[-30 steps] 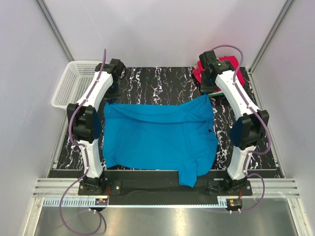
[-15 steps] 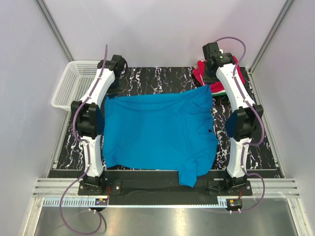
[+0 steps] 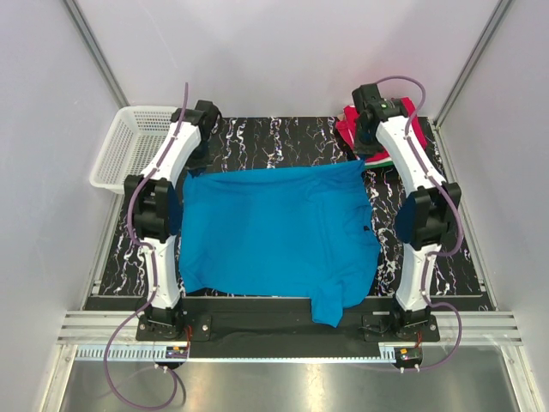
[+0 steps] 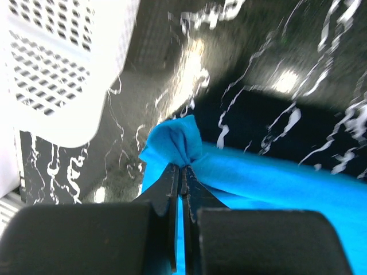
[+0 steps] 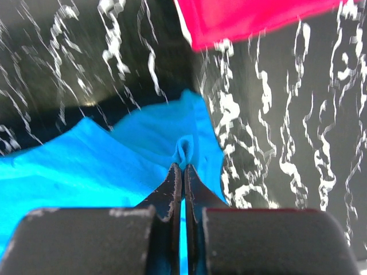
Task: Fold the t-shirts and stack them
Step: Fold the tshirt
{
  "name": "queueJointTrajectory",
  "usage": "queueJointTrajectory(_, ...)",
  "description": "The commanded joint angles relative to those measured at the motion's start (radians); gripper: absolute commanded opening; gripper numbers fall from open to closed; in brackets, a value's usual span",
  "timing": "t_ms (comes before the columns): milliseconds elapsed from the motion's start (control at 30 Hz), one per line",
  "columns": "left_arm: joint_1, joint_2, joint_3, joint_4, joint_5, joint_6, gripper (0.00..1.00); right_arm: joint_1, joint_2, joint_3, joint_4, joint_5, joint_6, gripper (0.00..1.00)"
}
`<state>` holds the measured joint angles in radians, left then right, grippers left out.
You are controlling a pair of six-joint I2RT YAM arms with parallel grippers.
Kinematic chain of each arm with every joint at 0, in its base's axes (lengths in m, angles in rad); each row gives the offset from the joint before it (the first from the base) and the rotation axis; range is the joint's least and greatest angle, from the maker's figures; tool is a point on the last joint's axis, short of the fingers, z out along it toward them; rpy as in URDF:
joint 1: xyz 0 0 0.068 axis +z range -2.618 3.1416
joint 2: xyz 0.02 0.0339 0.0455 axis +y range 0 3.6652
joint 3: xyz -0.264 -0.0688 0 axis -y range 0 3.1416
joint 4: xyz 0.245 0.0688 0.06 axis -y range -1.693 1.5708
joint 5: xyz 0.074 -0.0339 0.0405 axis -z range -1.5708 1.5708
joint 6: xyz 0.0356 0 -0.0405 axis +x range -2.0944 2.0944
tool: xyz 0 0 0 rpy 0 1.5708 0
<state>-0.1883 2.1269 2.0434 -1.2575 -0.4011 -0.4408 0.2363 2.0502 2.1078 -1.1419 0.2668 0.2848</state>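
- At the near edge of the desk [image 3: 283, 137], one sleeve of the blue t-shirt [image 3: 274, 232] is left draped over the rim; the rest is laid open between the two arms.
- The shirt's far left corner is pinched in the left gripper [image 4: 182, 168]: the jaws are clamped together on a small bunch of blue cloth.
- The far right corner is held the same way by the right gripper [image 5: 183, 167], its jaws closed on a little fold of the fabric.
- Over the last second the far hem, which had sagged in the middle with its right corner raised, has been drawn out into a nearly straight line and is still held up over the desk.
- The shirt is therefore judged to be spread and ready for folding; no fold is made yet.
- Just beyond the right corner a red folded t-shirt [image 5: 246, 17] is seen, topping the stack.
- At the far left the white mesh basket [image 3: 120, 150] is seen.
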Motion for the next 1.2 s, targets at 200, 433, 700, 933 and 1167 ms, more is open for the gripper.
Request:
queueJointTrajectory(200,0.006,-0.126,-0.204,0.003,0.027,0.005,0.00,-0.006,-0.275,-0.270,0.014,-0.070,0.037,0.00)
queueJointTrajectory(433,0.006,-0.162,-0.259,0.001,0.015,0.008,0.00,0.008,-0.375,-0.399,0.008,-0.152,0.057,0.00)
queueJointTrajectory(700,0.006,-0.165,-0.262,-0.023,0.044,0.019,0.00,0.015,-0.433,-0.525,0.025,-0.205,0.083,0.00)
queueJointTrajectory(933,0.006,-0.165,-0.314,-0.034,0.068,0.001,0.00,0.015,-0.433,-0.551,0.025,-0.224,0.091,0.00)
queueJointTrajectory(1167,0.006,-0.174,-0.414,-0.022,0.081,-0.009,0.00,0.020,-0.455,-0.629,0.047,-0.241,0.114,0.00)
